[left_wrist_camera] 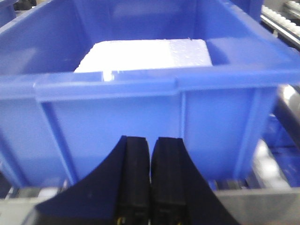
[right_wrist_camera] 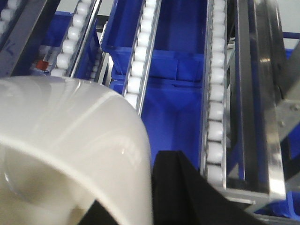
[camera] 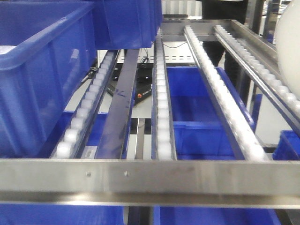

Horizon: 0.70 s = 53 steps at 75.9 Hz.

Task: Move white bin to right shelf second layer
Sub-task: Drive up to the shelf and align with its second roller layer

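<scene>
The right gripper [right_wrist_camera: 157,187] was clamped on the rim of the white bin [right_wrist_camera: 70,136]: one black finger lay against the outside of the wall, and the other was mostly hidden by the bin. The bin hung tilted in the air over the roller shelf [right_wrist_camera: 215,93], above its right-hand rows of white rollers and not resting on them. In the front view only a sliver of it showed at the right edge, above the rails. Blue crates [right_wrist_camera: 173,108] sat on the level beneath, seen through the gaps.

The left gripper [left_wrist_camera: 151,159] had its fingers pressed together on nothing, parked just in front of a blue crate [left_wrist_camera: 140,84] holding a white block [left_wrist_camera: 145,54].

The step in hand looked like the placing. The next move likely called for lowering the bin level onto two roller rows behind the steel front lip [camera: 150,176], then letting go once it sat steady, since the slope could send it rolling.
</scene>
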Each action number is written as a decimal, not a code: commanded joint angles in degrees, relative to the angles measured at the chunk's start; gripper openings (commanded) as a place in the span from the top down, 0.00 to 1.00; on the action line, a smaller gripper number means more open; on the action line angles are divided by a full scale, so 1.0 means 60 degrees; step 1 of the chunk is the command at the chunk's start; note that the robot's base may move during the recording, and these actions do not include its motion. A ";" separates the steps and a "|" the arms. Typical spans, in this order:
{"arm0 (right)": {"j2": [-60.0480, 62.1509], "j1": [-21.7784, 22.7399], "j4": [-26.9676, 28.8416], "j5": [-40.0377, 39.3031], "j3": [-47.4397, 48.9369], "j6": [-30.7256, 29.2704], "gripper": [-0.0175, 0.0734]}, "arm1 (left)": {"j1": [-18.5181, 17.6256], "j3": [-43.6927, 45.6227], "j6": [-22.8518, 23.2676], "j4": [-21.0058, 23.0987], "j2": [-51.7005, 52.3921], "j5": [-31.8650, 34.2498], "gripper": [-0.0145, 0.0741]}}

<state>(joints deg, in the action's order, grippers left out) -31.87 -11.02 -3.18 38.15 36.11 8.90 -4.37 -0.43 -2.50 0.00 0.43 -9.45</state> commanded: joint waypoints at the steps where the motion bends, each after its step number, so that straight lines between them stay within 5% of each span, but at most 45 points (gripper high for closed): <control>1: -0.0039 0.0071 -0.0060 -0.0878 0.0297 0.0021 0.75 | -0.0025 -0.0351 0.0050 0.0000 0.0133 0.0835 0.74; 53: -0.0039 0.0071 -0.0060 -0.0878 0.0297 0.0021 0.75 | -0.0025 -0.0351 0.0050 0.0000 0.0133 0.0835 0.74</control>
<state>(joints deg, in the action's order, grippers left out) -31.87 -11.02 -3.18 38.15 36.11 8.90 -4.37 -0.43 -2.50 0.00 0.43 -9.45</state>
